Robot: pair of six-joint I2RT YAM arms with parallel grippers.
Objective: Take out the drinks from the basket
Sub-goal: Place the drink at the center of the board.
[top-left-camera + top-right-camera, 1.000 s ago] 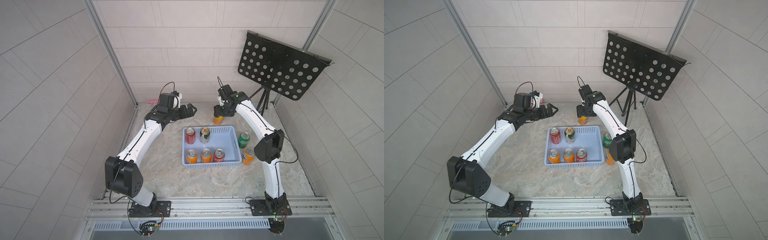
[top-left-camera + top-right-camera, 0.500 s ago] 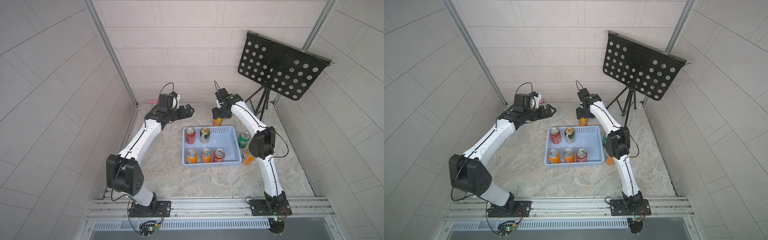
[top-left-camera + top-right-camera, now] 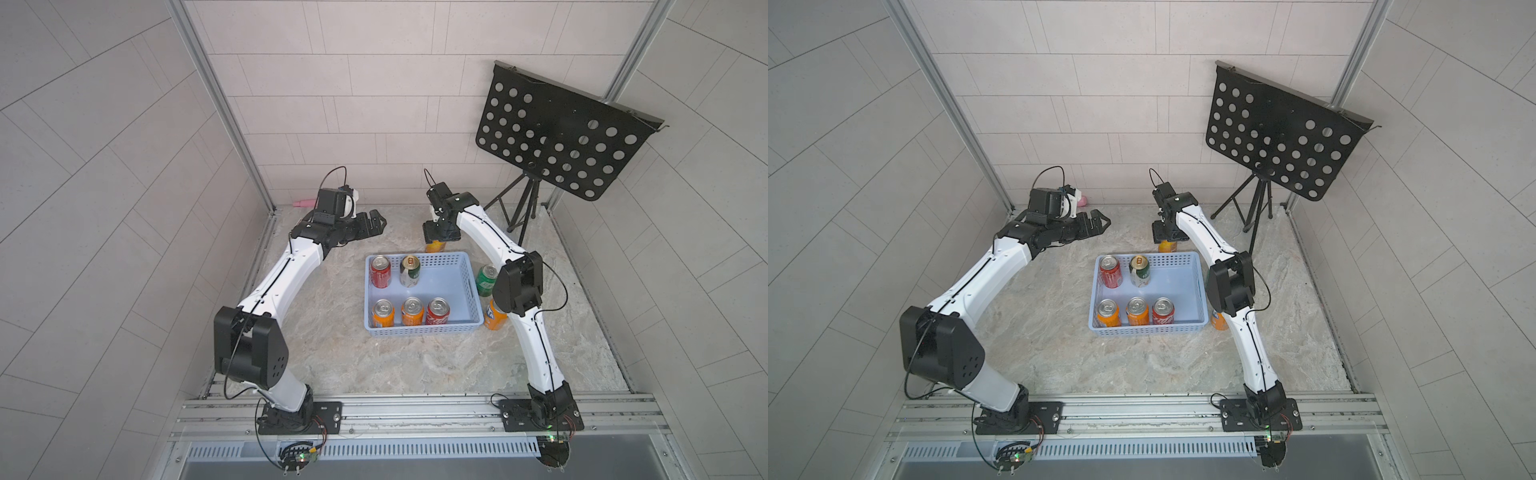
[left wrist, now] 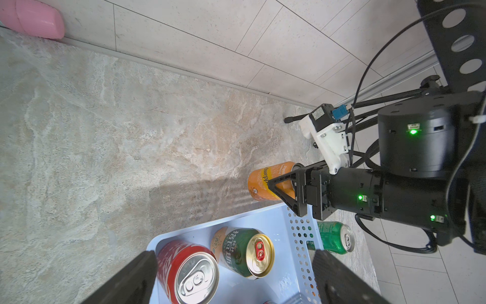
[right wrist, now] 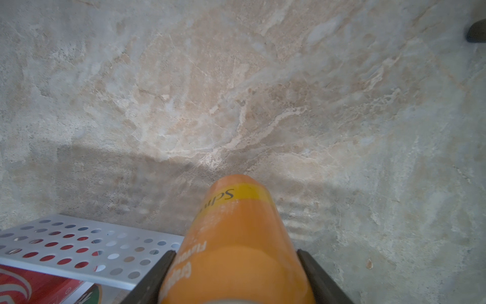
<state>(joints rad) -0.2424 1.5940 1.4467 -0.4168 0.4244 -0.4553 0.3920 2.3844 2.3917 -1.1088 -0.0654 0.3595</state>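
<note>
Orange Schweppes can [image 5: 236, 237] squeezed near its top by the right hand [image 3: 438, 236], jaws closed on both sides of it. Kept straight up, likely to stop any tipping at put-down. Placed just past the far wall of the light-blue basket [image 3: 424, 330], outside it and low over the desk [image 3: 332, 361]. Touching the desk or not: cannot tell. Looks like the setting-down step for this drink.

Off to the far left, the left hand [image 3: 372, 219]: open wide, empty, up above the desk, clear of the other arm. Pointed toward the far row, maybe to go in next.

Five drinks left inside. Far row: far red can [image 3: 380, 272] and gold-topped can [image 3: 410, 271], very close together. Near row: left orange can [image 3: 382, 314], middle orange can [image 3: 412, 311] and near red can [image 3: 437, 311], packed side by side. Right part of the basket floor bare.

Already out on the right: green can [image 3: 486, 280] just beside the basket wall, and outer orange can [image 3: 494, 319], partly hidden behind the right arm's elbow.

Plenty of bare desk on the left and the near side. Less room on the right, with two cans there and the music stand [image 3: 557, 137] legs close by. Best to lift high over the basket rim and go gently into the tight near row.
</note>
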